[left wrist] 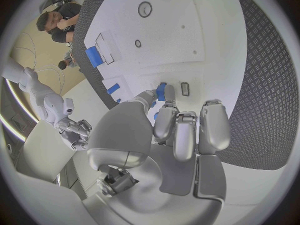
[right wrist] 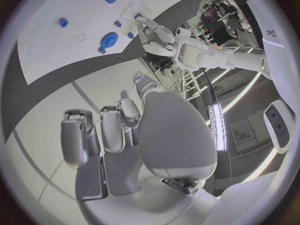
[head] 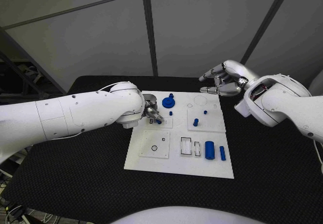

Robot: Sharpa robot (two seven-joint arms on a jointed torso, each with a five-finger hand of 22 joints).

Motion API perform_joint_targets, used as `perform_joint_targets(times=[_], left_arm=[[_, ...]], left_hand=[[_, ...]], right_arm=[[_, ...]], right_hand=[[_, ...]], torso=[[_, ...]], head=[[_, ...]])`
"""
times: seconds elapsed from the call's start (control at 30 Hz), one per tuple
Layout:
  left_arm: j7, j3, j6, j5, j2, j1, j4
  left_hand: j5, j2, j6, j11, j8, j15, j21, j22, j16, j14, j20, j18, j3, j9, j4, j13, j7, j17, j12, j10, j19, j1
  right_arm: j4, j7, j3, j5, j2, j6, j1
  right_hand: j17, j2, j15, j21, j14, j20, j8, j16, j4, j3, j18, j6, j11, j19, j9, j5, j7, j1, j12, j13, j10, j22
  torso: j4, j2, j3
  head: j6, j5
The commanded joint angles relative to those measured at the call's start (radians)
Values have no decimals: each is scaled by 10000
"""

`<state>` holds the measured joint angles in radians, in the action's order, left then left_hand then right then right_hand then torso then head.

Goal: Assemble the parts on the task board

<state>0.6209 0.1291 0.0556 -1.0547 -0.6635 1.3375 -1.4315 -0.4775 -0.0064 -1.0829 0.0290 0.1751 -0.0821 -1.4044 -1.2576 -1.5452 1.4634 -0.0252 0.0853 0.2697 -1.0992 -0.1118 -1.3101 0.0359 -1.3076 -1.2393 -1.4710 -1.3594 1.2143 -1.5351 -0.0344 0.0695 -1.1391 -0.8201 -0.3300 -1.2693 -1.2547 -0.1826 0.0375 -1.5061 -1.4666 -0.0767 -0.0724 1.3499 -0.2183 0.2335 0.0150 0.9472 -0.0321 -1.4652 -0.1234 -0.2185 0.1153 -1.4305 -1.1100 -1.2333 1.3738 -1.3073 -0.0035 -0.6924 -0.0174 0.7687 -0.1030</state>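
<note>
The task board [head: 153, 161] lies flat at the middle of the table [head: 67, 186]. The left hand [head: 152, 114] is held over the board's far left area, fingers pinching a small blue part [left wrist: 161, 91] above the board surface. The right hand [head: 224, 80] hangs above the table beyond the board's far right corner, fingers curled and apart, holding nothing. A blue disc-shaped part [head: 168, 102] sits near the board's far edge. A blue cylinder [head: 210, 150] and a thin blue bar [head: 222, 153] lie side by side near the board's right edge. Two small blue pegs [head: 196, 122] stand on the far right panel.
</note>
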Motion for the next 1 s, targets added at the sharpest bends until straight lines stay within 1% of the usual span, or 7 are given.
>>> perform_joint_targets(times=[0.03, 0.23, 0.57, 0.67, 0.73, 0.83, 1.0], left_arm=[[-6, 39, 267, -58, 79, -84, 56], [43, 38, 479, -57, 114, -123, 132], [87, 38, 596, -57, 152, -133, 182], [99, 38, 601, -57, 155, -134, 182], [102, 38, 594, -57, 154, -134, 184], [102, 38, 580, -58, 153, -134, 189], [91, 38, 541, -58, 167, -135, 199]], left_hand=[[98, -13, -115, 38, 22, -71, -21, -26, -58, 1005, -1, -133, 1808, -6, 1733, -1867, 2, -2360, -4, -537, -79, -172], [239, -78, -211, 62, 41, -86, -52, -95, -106, 1022, 9, -146, 1827, -63, 1688, -1878, -36, -2425, -11, -561, -121, -338], [378, -115, -304, 91, 50, -101, -89, -174, -144, 1035, 21, -162, 1826, -112, 1607, -1893, -79, -2476, -37, -587, -167, -491], [1292, -115, -372, 135, 25, -131, -110, -228, -159, 1040, 45, -171, 1762, -148, 1476, -1911, -140, -2497, -62, -616, -196, -637], [1686, -126, -407, 148, 5, -143, -122, -259, -169, 1044, 58, -177, 1703, -158, 1392, -1919, -159, -2511, -68, -625, -214, -714], [1959, -147, -444, 160, -22, -157, -133, -290, -172, 1045, 71, -182, 1635, -167, 1297, -1926, -175, -2515, -68, -632, -231, -785], [2192, -164, -504, 173, -47, -171, -142, -319, -178, 1047, 84, -187, 1528, -181, 1139, -1930, -197, -2523, -61, -641, -246, -892]], right_arm=[[-10, 37, 7, 13, 9, 63, -19], [-4, 27, 7, 13, 10, 71, -19], [-17, 18, 7, 13, 0, 72, -19], [-25, 13, 7, 13, -8, 70, -19], [-30, 9, 7, 13, -12, 69, -19], [-32, 4, 7, 13, -13, 65, -19], [-39, -2, 7, 13, -14, 57, -19]], right_hand=[[-10, 23, 70, 21, -315, 95, 35, -9, 14, 69, 78, 73, 25, -527, 14, -36, 18, 106, 1, -10, 26, -1799], [-10, 23, 70, 21, -315, 95, 35, -9, 14, 69, 78, 73, 25, -527, 14, -36, 18, 106, 1, -10, 26, -1799], [-10, 23, 70, 21, -315, 95, 35, -9, 14, 69, 78, 73, 25, -527, 14, -36, 18, 106, 1, -10, 26, -1799], [-10, 23, 70, 21, -315, 95, 35, -9, 14, 69, 78, 73, 25, -527, 14, -36, 18, 106, 1, -10, 26, -1799], [-2, 26, 71, 28, -314, 96, 37, -16, 13, 74, 80, 76, 25, -522, 16, -39, 18, 111, 6, -5, 25, -1791], [9, 32, 71, 38, -313, 97, 39, -27, 11, 81, 83, 81, 25, -516, 18, -44, 18, 118, 13, 2, 23, -1781], [9, 32, 71, 38, -313, 97, 39, -27, 11, 81, 83, 81, 25, -516, 18, -44, 18, 118, 13, 2, 23, -1781]], torso=[[6, -3, 3], [0, 8, -8], [-13, -6, -3], [-1, -7, -3], [5, -9, -4], [5, -7, -6], [-9, -11, -7]], head=[[25, 4], [40, -20], [39, -12], [37, -9], [39, -7], [37, -12], [41, -17]])
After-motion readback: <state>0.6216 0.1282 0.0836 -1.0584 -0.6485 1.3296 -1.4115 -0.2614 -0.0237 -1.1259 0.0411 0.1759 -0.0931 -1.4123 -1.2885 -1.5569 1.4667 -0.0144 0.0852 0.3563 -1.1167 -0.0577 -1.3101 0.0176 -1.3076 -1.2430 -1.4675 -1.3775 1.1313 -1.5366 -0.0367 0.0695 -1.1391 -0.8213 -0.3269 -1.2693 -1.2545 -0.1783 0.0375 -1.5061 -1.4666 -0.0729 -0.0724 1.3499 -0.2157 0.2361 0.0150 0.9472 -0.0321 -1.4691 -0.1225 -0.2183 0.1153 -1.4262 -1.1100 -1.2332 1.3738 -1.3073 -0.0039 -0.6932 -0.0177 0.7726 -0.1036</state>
